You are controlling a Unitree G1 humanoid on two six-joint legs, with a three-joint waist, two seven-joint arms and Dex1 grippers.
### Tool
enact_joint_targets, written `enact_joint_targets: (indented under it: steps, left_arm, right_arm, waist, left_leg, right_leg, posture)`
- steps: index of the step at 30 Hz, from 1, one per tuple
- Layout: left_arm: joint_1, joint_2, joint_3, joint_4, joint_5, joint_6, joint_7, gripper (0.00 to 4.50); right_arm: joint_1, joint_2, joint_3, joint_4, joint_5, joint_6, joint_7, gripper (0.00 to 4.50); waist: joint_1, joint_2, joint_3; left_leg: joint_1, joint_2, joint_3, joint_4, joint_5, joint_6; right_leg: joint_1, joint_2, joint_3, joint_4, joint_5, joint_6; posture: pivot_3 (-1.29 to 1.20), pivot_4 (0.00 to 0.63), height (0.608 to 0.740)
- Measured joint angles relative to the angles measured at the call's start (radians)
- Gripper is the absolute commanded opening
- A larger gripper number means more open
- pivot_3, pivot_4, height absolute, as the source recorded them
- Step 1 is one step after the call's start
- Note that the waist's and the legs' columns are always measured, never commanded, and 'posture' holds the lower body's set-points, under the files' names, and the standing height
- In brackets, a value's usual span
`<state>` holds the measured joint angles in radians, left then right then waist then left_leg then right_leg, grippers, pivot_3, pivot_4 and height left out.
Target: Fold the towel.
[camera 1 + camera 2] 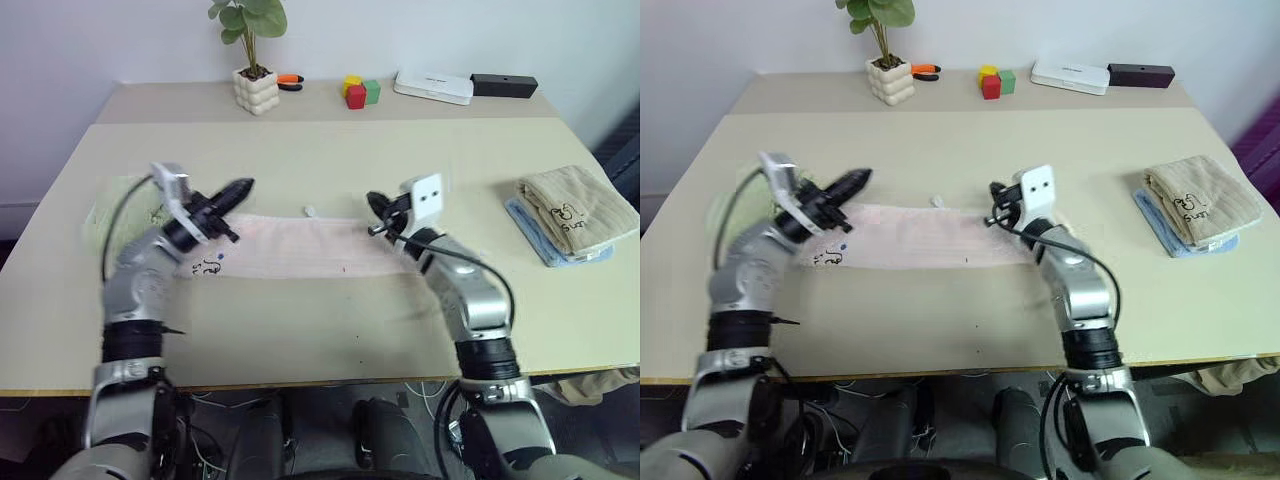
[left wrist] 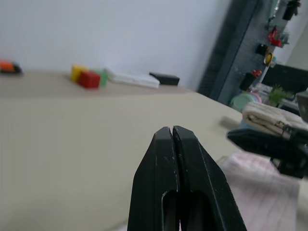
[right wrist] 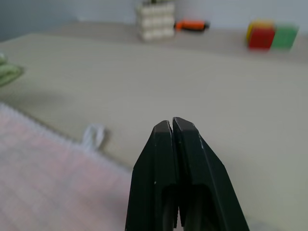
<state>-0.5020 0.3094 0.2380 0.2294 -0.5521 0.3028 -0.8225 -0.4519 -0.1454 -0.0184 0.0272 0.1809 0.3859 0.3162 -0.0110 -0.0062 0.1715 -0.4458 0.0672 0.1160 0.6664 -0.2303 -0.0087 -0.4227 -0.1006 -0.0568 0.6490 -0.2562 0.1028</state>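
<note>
On the left of the tabletop (image 1: 300,330), at its edge: light green towel (image 1: 105,205), partly hidden behind the left arm. Left claw (image 1: 240,188): fingers pressed together, holding nothing, raised over the left end of the towel (image 1: 300,245). Towel: pale pink, a long flat strip across the middle of the tabletop, dark printed mark (image 1: 205,266) at its near left corner, small white loop (image 1: 311,211) on its far edge. Right claw (image 1: 374,203): fingers together, empty, above the towel's right end. Far right: beige towel (image 1: 578,208) folded on a blue cloth (image 1: 545,243). Far edge: potted plant (image 1: 254,60), coloured blocks (image 1: 360,92), white box (image 1: 433,86).
</note>
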Motion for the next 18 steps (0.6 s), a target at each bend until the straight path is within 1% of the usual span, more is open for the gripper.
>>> enact_joint_targets:
  steps: [3, 6, 10, 12, 18]
  left_arm:
    - [0.05, -0.064, -0.032, 0.028, 0.061, -0.017, 0.107, 0.0]
    - [0.075, -0.072, -0.046, 0.118, 0.113, -0.055, 0.161, 0.0]
    - [0.032, -0.01, -0.025, 0.2, 0.149, -0.104, 0.195, 0.0]
    - [0.024, 0.041, -0.009, 0.242, 0.151, -0.124, 0.194, 0.0]
    - [0.033, 0.114, 0.03, 0.273, 0.14, -0.125, 0.163, 0.0]
  right_arm:
    - [0.051, -0.001, 0.0, 0.025, -0.03, -0.033, -0.043, 0.06]
    - [0.081, -0.023, -0.009, 0.087, -0.051, -0.064, -0.066, 0.06]
    - [0.081, -0.067, -0.045, 0.132, -0.058, -0.111, -0.075, 0.06]
    - [0.081, -0.103, -0.049, 0.165, -0.068, -0.148, -0.073, 0.06]
    - [0.072, -0.156, -0.074, 0.223, -0.077, -0.206, -0.058, 0.06]
  waist:
    - [-0.001, 0.0, -0.001]
    - [-0.003, -0.001, -0.001]
    - [-0.003, -0.001, -0.002]
    - [-0.005, -0.001, -0.001]
    - [-0.001, -0.001, -0.001]
  left_leg:
    - [0.002, 0.0, 0.0, -0.001, 0.0, 0.0]
    - [0.002, 0.0, -0.001, -0.001, -0.003, 0.005]
    - [0.003, 0.0, -0.001, -0.001, -0.003, 0.005]
    - [0.003, 0.0, -0.001, -0.002, -0.003, 0.005]
    - [0.002, 0.0, -0.001, -0.002, -0.003, 0.005]
  right_leg:
    - [0.002, 0.0, 0.0, -0.001, 0.0, 0.0]
    - [0.001, 0.001, 0.0, 0.0, 0.0, 0.0]
    - [0.002, 0.001, 0.0, 0.0, 0.0, 0.0]
    - [0.002, 0.001, 0.0, -0.001, 0.0, 0.0]
    - [0.002, 0.001, 0.0, -0.001, 0.0, 0.0]
  posture:
    - [0.0, 0.15, 0.735]
    - [0.0, 0.15, 0.735]
    - [0.0, 0.15, 0.735]
    - [0.0, 0.15, 0.735]
    - [0.0, 0.15, 0.735]
